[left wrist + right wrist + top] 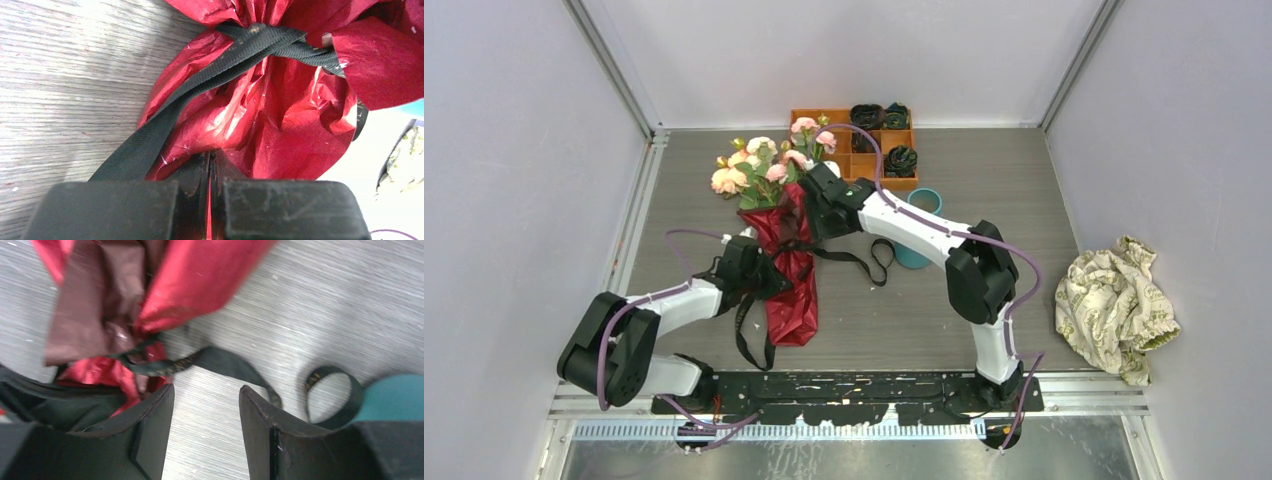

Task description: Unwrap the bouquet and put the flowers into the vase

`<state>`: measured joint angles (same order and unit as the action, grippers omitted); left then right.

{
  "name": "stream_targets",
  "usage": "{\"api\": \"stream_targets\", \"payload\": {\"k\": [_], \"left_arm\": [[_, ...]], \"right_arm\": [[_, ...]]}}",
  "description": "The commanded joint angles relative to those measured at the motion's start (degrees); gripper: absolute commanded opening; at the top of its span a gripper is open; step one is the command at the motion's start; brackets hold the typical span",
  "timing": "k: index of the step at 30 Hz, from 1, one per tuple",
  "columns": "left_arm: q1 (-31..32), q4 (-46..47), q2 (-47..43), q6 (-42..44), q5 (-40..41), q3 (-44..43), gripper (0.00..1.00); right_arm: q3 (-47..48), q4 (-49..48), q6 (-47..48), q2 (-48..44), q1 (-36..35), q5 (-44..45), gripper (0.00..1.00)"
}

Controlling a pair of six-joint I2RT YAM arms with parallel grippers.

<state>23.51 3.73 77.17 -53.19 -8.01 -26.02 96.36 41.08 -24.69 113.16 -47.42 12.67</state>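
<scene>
The bouquet (790, 285) lies on the table, its dark red wrapping (280, 125) pointing toward me. The pink and peach flowers (759, 162) spread out at its far end. A black ribbon (864, 262) is still knotted round the paper's neck (250, 45), and one side of it trails right (225, 362), the other to the front left. My left gripper (210, 159) is shut on a fold of the red wrapping, which shows between its jaws. My right gripper (206, 390) stands open just right of the knot, holding nothing. The teal vase (923, 203) stands upright behind my right arm, and its edge shows in the right wrist view (395, 397).
An orange compartment tray (836, 132) with dark rosettes sits at the back, close to the flower heads. A crumpled beige patterned cloth (1116, 305) lies at the right edge. Grey walls close in the table on three sides.
</scene>
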Motion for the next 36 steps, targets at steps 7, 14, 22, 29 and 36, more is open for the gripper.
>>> {"api": "stream_targets", "payload": {"k": [7, 14, 22, 29, 36], "left_arm": [[-0.63, -7.69, 0.11, 3.00, 4.68, 1.94, 0.00], [-0.64, -8.19, -0.07, 3.16, 4.99, 1.05, 0.00], [-0.66, -9.16, 2.05, 4.27, 7.11, -1.46, 0.00], [-0.63, -8.54, 6.16, 4.67, 7.55, -3.46, 0.00], [-0.69, -7.20, 9.54, 4.75, 7.48, -4.47, 0.00]], "right_arm": [[17.09, -0.42, -3.66, 12.61, -0.87, -8.21, 0.55], [18.59, 0.62, -4.91, 17.85, -1.62, -9.76, 0.53], [6.14, -1.09, -3.57, 9.61, -2.72, -8.46, 0.52], [-0.95, 0.29, -1.48, 1.90, -2.92, -6.62, 0.53], [-4.33, 2.44, 0.28, -1.20, -2.95, -7.04, 0.53]]}}
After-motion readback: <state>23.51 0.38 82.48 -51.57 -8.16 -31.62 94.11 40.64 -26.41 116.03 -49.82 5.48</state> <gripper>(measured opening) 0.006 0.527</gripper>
